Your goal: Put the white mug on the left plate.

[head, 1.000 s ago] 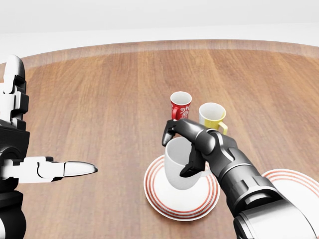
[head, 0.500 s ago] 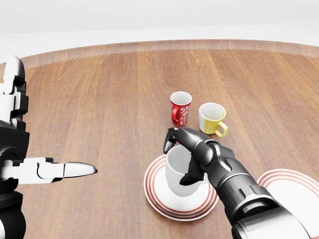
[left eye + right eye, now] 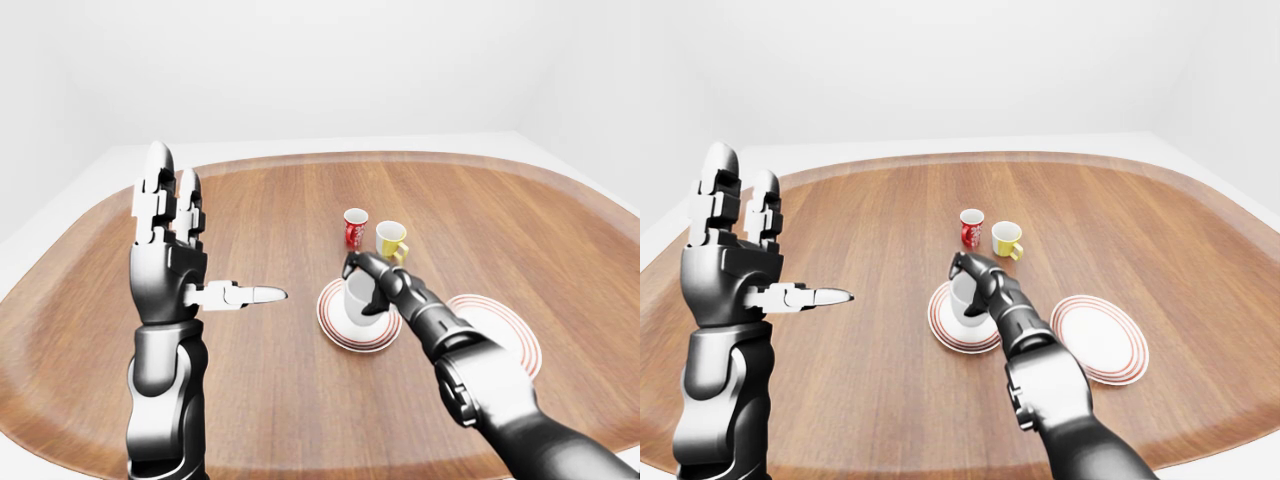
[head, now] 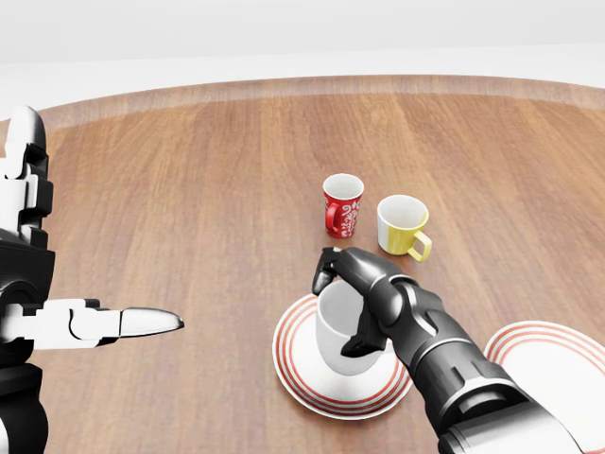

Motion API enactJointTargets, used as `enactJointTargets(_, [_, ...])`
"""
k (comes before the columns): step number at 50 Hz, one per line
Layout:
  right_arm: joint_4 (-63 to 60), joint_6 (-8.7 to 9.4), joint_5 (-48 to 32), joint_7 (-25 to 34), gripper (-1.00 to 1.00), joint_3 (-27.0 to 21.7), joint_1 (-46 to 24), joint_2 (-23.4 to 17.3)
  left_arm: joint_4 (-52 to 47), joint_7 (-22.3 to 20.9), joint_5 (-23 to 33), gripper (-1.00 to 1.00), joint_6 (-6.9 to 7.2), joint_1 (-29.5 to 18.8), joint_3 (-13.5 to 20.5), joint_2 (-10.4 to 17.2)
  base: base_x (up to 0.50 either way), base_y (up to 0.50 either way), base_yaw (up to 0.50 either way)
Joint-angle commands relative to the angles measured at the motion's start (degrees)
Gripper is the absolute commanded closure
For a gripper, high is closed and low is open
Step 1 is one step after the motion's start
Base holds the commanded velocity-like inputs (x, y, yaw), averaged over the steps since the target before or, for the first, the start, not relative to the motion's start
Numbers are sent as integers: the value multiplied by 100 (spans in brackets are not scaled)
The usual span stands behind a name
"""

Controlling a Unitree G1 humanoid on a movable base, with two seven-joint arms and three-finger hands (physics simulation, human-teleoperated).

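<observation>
My right hand point(image 4: 364, 303) grips the white mug point(image 4: 342, 331) over the left plate point(image 4: 293, 364); my left hand point(image 3: 165, 250) is raised, fingers spread.

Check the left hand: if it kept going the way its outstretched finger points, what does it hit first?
Likely nothing: the left hand is raised, its finger aiming rightward toward the white mug on the left plate, but probably passing above it; depth is unclear.

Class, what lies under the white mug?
The red-ringed left plate lies under the white mug, which the right hand grips. Whether its base touches is hidden.
</observation>
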Motion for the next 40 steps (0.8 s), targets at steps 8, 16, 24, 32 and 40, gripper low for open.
enactJointTargets(8, [4,0,-178,-280,100,-18,77,33,-5,6,-18,-100,0,-23,28,11,0,0,0])
enactJointTargets(16, [13,0,-200,-290,100,-23,111,22,1,18,-17,-100,0,-29,22,12,0,0,0])
enactJointTargets(24, [14,0,-226,-298,100,-13,137,35,-1,20,-17,-100,0,-25,23,13,0,0,0])
enactJointTargets(32, [17,0,-239,-319,100,-13,161,40,-8,17,-23,-100,0,-25,33,18,0,0,0])
enactJointTargets(40, [17,0,-253,-332,100,-4,182,63,-13,16,-32,-100,0,-24,46,19,0,0,0])
